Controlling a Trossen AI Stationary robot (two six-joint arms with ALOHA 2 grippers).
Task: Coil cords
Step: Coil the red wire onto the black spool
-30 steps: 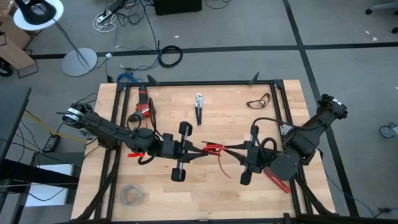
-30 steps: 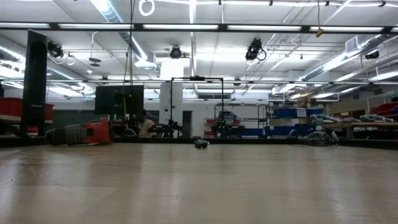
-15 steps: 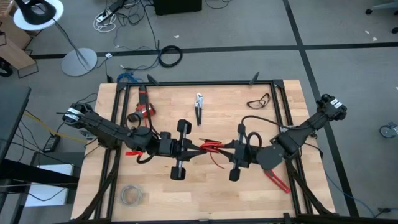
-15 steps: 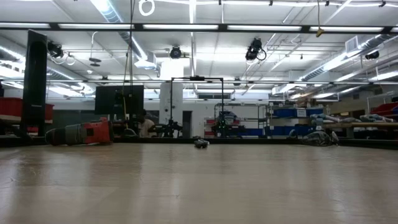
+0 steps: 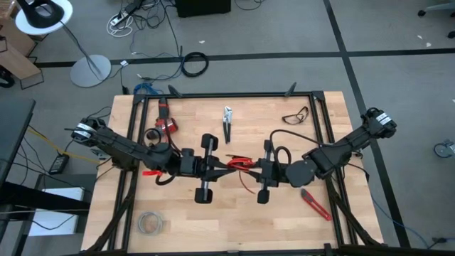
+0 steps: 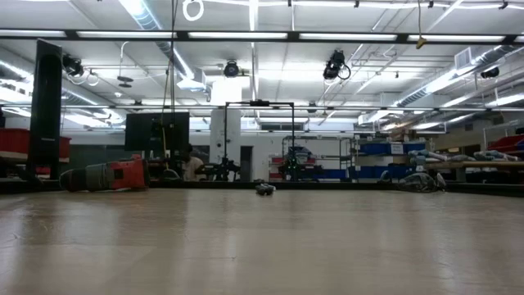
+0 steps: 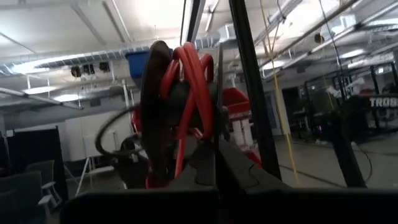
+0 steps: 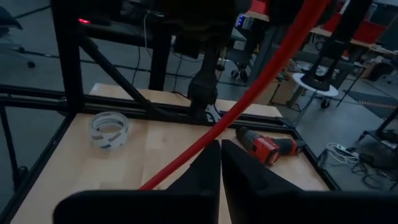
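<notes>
The thin red wire (image 5: 239, 164) is bunched in several loops between my two grippers above the table's middle, and a loose tail (image 5: 245, 183) hangs toward the near edge. My left gripper (image 5: 222, 169) comes from the left and is shut at the loops (image 7: 194, 81). My right gripper (image 5: 250, 170) comes from the right and is shut, with the wire (image 8: 249, 93) slanting across its tips. The low view shows neither gripper nor the wire. My left gripper has the red loops' lower part (image 7: 186, 134) at its shut fingertips, coming level from the table's left. The loops stand upright above the tips, clear of the table. The fingers themselves hide the exact place of contact. My right gripper meets a single strand of the wire (image 8: 208, 138) at its shut fingertips, coming level from the table's right, with the fingers lying across the strand. The strand runs straight past the tips, clear of the table. I cannot tell whether it is pinched or only touches.
Pliers (image 5: 227, 122), safety glasses (image 5: 296, 115) and a red drill (image 5: 165, 125) lie toward the far edge. A tape roll (image 5: 150, 223) lies near left, and a red-handled tool (image 5: 316, 205) near right. A black frame (image 5: 227, 94) rims the table.
My right gripper has moved toward the table's left, closing on my left gripper. The red wire between them has gathered into a tighter bunch, and its loose tail has shifted left with it.
</notes>
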